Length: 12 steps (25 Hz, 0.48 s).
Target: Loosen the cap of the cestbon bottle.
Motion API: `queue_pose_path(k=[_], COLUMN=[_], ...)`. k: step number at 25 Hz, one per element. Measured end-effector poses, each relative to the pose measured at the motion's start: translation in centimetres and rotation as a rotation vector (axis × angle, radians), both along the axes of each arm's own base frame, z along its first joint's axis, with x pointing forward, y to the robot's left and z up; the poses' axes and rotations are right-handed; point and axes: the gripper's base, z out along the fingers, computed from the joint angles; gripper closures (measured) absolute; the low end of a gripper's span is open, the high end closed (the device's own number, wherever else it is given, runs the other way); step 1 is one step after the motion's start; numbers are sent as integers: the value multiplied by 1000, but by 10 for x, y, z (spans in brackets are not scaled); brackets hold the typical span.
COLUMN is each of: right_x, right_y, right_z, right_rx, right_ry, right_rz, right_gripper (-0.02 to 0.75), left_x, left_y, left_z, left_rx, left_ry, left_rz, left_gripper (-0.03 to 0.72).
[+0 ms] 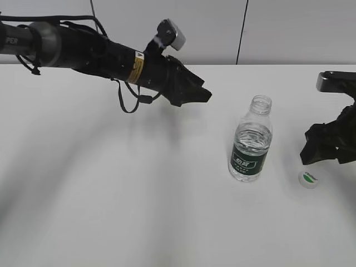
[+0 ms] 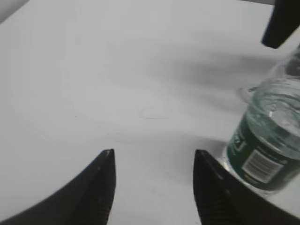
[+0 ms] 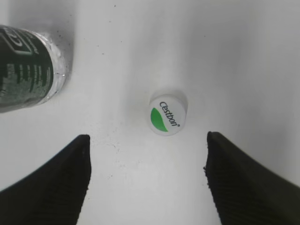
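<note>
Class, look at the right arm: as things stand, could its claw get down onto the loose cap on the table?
Probably yes. The right claw hangs open above the cap, which lies alone on the bare table; the bottle stands apart to one side, so nothing blocks the way.

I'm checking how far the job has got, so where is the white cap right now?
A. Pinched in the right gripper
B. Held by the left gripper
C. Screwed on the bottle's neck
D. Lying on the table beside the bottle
D: the cap lies on the table apart from the open-necked cestbon bottle, below the open right gripper.
</note>
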Motion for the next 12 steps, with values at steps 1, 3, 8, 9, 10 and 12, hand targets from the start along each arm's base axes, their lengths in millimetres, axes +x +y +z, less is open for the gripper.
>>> queue_pose_path(k=[1, 3, 8, 9, 10, 12], right_x=[-1, -3, -10, -12, -15, -20], right_y=[0, 0, 0, 1, 1, 1], right_z=[2, 8, 23, 27, 31, 37], right_rx=[1, 2, 8, 11, 15, 24], right_ry=[-2, -13, -37, -38, -40, -32], right_rz=[2, 6, 15, 17, 14, 10], right_gripper=[163, 163, 163, 163, 163, 163], left_x=[3, 6, 3, 0, -5, -15], left_y=[2, 8, 30, 34, 37, 44], left_z=[2, 7, 0, 0, -1, -2], left_rx=[16, 53, 147, 152, 157, 156], left_ry=[-12, -38, 14, 37, 66, 135], left_rz=[45, 152, 412, 448, 480, 534], left_gripper=[276, 276, 276, 276, 276, 276])
